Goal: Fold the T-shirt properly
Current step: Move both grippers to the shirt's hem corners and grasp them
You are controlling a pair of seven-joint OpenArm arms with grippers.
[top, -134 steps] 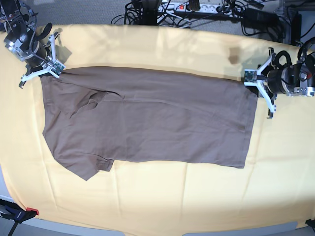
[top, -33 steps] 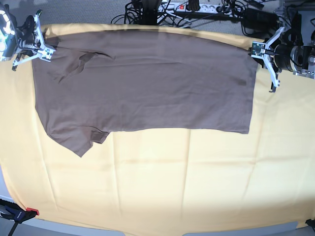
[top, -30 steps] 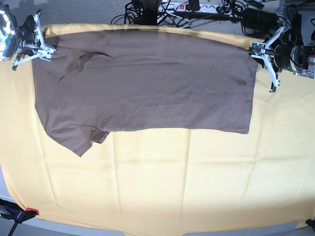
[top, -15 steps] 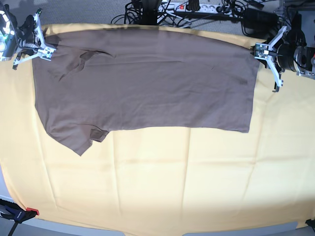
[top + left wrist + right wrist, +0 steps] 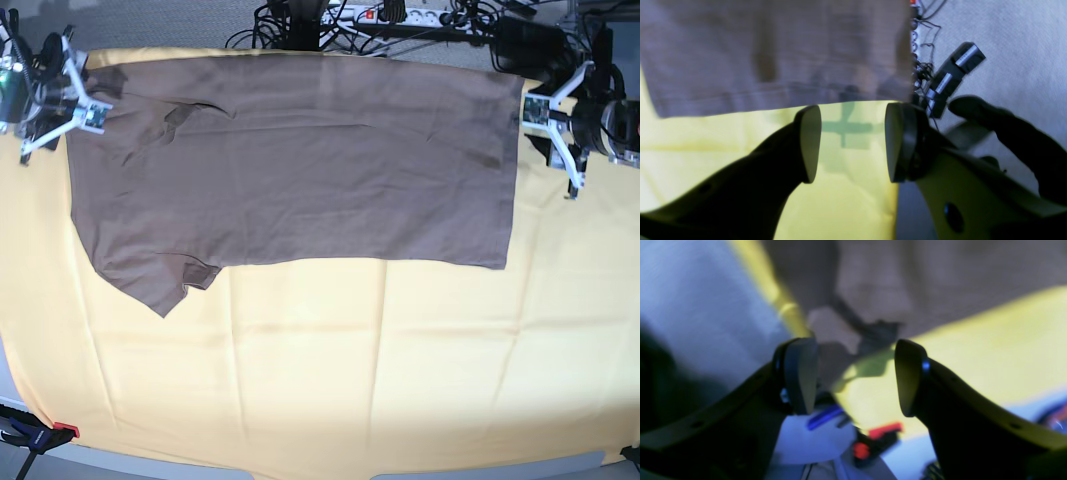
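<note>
- Left wrist view: my left gripper (image 5: 851, 143) had its jaws spread with nothing between them, only the yellow cloth (image 5: 740, 160) and a cross-shaped shadow showing through the gap. The T-shirt (image 5: 773, 50) filled the frame from 10 to 1 o'clock, its hem lying just beyond the fingertips, apart from them. At 2 o'clock the cloth ended and cables (image 5: 950, 76) lay on the floor.
- Right wrist view: my right gripper (image 5: 853, 373) was also spread and empty. The picture was blurred; brown T-shirt fabric (image 5: 907, 283) lay toward 12 o'clock, past the fingertips, with the yellow cloth's edge running in from 11 o'clock.
- Base view: the T-shirt (image 5: 300, 170) lay flat across the cloth's far half, its top edge right at the cloth's 12 o'clock border, one sleeve pointing to 7 o'clock. The left gripper (image 5: 555, 120) sat just off its 3 o'clock corner, the right gripper (image 5: 60, 95) at the 9 o'clock corner.
- I judged the risk to be a regrasp so near the border pinching yellow cloth along with the shirt, or pulling the hem over the edge.
</note>
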